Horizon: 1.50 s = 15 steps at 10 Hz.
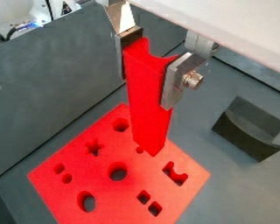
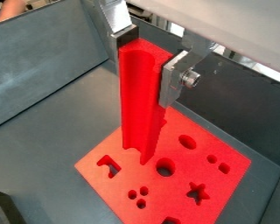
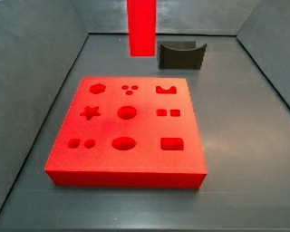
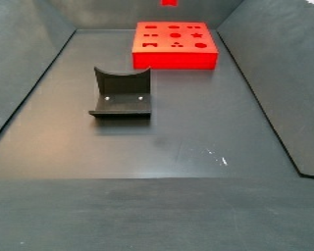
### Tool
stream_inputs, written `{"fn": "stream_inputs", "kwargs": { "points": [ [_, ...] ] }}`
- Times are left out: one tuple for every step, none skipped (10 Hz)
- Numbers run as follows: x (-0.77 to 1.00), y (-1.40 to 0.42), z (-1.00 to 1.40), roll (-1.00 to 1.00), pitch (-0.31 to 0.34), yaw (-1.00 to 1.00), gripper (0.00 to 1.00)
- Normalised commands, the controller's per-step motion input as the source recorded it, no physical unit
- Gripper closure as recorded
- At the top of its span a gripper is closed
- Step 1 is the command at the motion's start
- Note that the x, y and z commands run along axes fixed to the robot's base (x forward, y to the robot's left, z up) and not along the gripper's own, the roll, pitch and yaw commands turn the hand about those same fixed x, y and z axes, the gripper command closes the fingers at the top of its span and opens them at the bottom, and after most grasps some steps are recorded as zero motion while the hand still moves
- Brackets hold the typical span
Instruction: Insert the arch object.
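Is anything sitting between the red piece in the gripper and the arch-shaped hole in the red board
Nothing visible. The gripper holds the long red piece above the red board; the arch hole is uncovered. The fixture stands off the board.

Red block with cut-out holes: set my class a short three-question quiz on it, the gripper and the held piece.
1. True or false: the gripper holds a long red arch piece upright between its fingers.
2. The arch-shaped hole in the red block lies: A) at a corner, B) in the middle.
3. Fill in: the dark L-shaped bracket on the floor is the ____.

Key: 1 true; 2 A; 3 fixture.
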Motion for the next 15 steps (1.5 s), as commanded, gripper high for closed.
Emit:
{"fn": "stream_inputs", "kwargs": {
  "points": [
    [0.40,0.28,-0.41,0.00,-0.013,0.00,1.00],
    [0.72,0.53,-0.41,0.00,-0.006,0.00,1.00],
    [0.79,0.61,-0.37,-0.02,-0.027,-0.03,1.00],
    [0.80,0.47,-0.34,-0.01,-0.030,0.00,1.00],
    [0.61,0.07,-0.48,-0.03,-0.073,0.05,1.00],
    [0.54,0.00,-0.57,-0.04,-0.114,0.03,1.00],
    [0.47,0.00,-0.51,0.00,-0.186,0.02,1.00],
    [0.42,0.00,-0.44,0.00,-0.219,0.00,1.00],
    [0.24,0.00,-0.24,0.00,-0.180,0.00,1.00],
    [0.00,0.00,-0.03,0.08,-0.067,0.00,1.00],
    [0.00,0.00,-0.01,0.10,-0.026,0.00,1.00],
    [0.00,-0.04,-0.12,0.04,-0.014,0.00,1.00],
    [0.00,-0.05,-0.23,0.00,-0.017,0.06,1.00],
    [-0.01,-0.07,-0.25,0.00,-0.011,0.07,1.00],
    [-0.06,-0.05,-0.28,0.00,-0.003,0.04,1.00]
  ]
}}
